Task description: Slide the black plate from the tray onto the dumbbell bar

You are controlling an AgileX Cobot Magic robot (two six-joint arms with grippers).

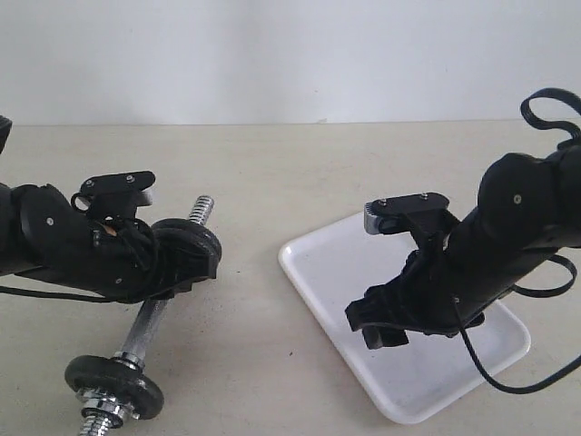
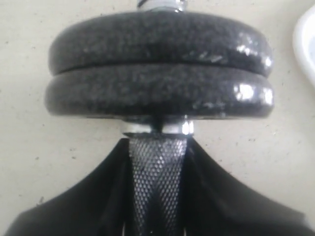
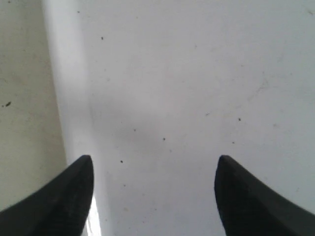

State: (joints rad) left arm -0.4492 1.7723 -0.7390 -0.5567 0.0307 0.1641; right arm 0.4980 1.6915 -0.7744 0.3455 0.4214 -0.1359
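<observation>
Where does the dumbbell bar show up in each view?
Exterior: the dumbbell bar lies diagonally at the left.
Left wrist: centre, its knurled shaft between the fingers.
Right wrist: not in it.
Shared landmark: the tray, a sliver in left wrist, filling right wrist.

I could read no writing, number, brand or sign anywhere, neither on the dumbbell bar [image 1: 150, 322] nor on the tray [image 1: 318, 263].

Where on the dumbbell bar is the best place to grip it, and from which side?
Grip the dumbbell bar at its knurled middle, jaws across the rod from above: it lies along the table, black plates sit either side. The left gripper is clamped there.
</observation>
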